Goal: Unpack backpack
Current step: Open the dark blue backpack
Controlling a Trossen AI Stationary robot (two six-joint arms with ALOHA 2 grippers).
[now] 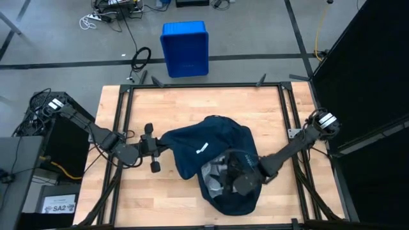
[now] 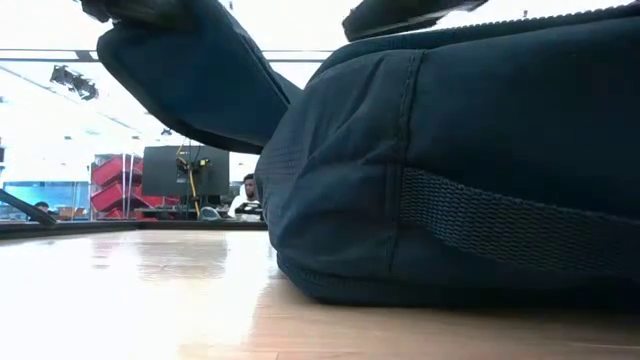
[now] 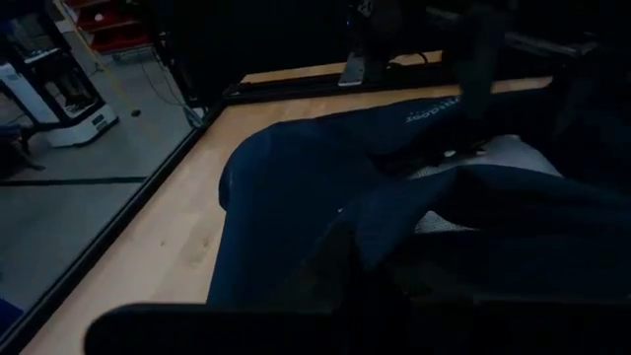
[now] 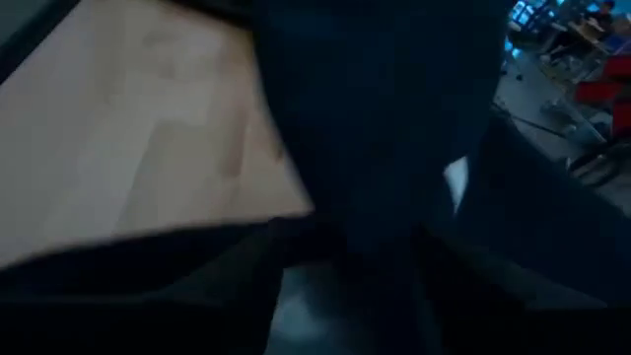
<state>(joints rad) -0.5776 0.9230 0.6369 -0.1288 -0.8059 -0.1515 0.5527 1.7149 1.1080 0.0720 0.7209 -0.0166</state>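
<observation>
On the pale wooden table (image 1: pixel 192 105) the navy backpack (image 1: pixel 211 144) lies centre-right of the high view, its edge pinched by the closed left gripper (image 1: pixel 155 148), seemingly to steady it while the right gripper (image 1: pixel 238 180), half open, reaches inside.

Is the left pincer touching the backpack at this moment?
Touching. In the high view the left pincer meets the backpack's left edge with no gap, the fabric drawn out toward it. The left wrist view shows navy cloth right at its fingers.
</observation>
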